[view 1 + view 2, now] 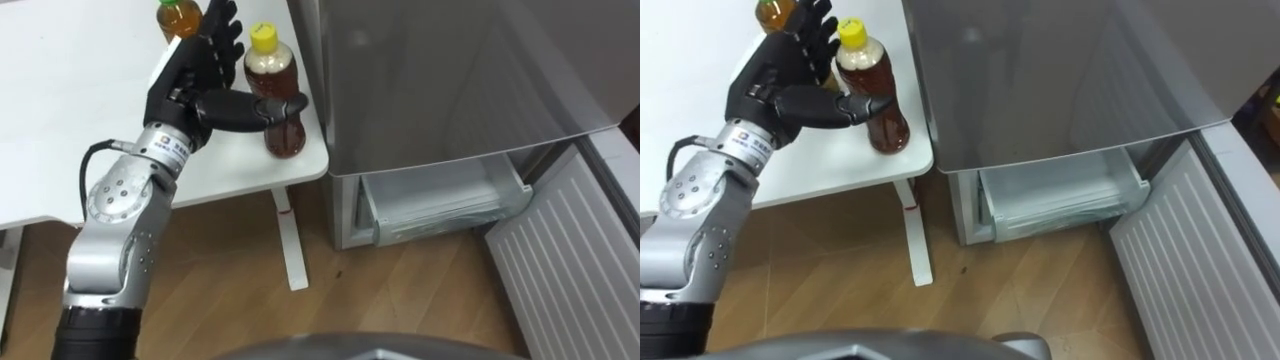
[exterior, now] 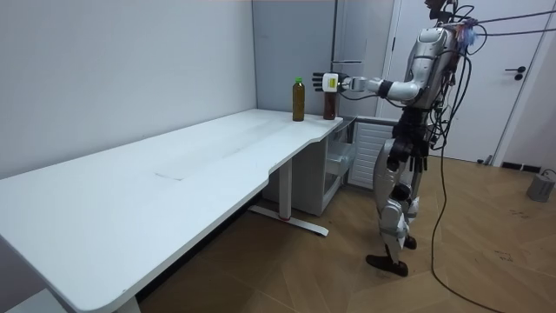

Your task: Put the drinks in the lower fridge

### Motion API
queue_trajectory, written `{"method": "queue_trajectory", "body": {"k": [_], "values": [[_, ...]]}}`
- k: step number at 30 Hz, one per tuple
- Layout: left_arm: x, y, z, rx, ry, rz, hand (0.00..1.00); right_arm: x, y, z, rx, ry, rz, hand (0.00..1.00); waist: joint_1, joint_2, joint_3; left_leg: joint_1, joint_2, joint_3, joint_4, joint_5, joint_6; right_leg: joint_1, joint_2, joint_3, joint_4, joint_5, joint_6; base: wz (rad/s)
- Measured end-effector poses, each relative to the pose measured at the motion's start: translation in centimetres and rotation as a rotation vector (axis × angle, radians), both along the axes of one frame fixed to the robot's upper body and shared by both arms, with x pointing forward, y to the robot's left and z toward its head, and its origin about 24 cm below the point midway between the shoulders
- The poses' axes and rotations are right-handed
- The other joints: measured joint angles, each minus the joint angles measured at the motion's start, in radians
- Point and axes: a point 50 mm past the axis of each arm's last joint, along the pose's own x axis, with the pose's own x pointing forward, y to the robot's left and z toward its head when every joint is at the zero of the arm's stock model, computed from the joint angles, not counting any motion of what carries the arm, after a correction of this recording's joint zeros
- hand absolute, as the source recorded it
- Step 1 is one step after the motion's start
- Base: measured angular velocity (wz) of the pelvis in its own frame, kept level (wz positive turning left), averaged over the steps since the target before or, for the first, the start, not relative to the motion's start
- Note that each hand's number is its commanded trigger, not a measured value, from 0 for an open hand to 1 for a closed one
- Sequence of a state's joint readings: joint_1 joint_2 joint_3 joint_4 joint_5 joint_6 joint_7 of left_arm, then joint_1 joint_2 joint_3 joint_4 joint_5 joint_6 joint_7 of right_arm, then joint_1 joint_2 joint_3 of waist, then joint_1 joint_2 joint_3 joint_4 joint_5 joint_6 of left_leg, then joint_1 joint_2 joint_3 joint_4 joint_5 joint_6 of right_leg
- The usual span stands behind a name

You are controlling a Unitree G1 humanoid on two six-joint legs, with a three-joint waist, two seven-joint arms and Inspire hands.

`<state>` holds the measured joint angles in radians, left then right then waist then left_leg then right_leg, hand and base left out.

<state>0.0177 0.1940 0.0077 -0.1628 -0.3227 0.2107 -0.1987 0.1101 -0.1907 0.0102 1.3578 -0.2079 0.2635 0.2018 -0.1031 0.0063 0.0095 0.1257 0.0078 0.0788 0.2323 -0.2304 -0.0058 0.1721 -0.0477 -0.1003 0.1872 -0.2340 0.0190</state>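
Note:
A brown tea bottle with a yellow cap [image 1: 279,100] stands upright near the right corner of the white table [image 1: 70,120]. My left hand [image 1: 188,82] is open beside it, on its left. The thumb [image 1: 248,108] lies across the bottle's front and the straight fingers [image 1: 218,35] reach up behind it. A second bottle of amber drink [image 1: 178,14] stands further back on the table, behind my fingers. In the room view I stand at the table's end with my left hand [image 2: 335,83] stretched out to the two bottles [image 2: 298,99].
The grey fridge [image 1: 450,80] stands right of the table. Its lower drawer [image 1: 440,205] is pulled open over the wooden floor. A white ribbed panel [image 1: 575,260] stands at the right. The table's white leg [image 1: 290,240] stands between table and fridge.

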Motion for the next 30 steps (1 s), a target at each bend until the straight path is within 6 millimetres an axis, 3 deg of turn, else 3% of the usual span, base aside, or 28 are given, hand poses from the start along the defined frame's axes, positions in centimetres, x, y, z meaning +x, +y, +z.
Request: {"method": "queue_trajectory", "body": {"k": [9,30], "values": [[0.6,0.1,-0.1,0.002,0.024,0.015,0.00,-0.1,0.0,0.0,0.008,0.019,-0.008,0.00,-0.001,0.010,-0.0053,-0.007,0.001,0.003,0.001,0.000,0.000,-0.013,0.001,0.009,0.005,0.000,0.000,-0.02],[1.4,0.2,0.9,-0.002,-0.012,0.046,0.00,0.3,0.0,0.0,0.014,0.012,-0.009,0.00,0.000,0.001,-0.0008,-0.004,0.002,0.015,0.002,0.000,0.000,-0.015,0.001,0.019,0.003,0.000,0.000,-0.01]]}}
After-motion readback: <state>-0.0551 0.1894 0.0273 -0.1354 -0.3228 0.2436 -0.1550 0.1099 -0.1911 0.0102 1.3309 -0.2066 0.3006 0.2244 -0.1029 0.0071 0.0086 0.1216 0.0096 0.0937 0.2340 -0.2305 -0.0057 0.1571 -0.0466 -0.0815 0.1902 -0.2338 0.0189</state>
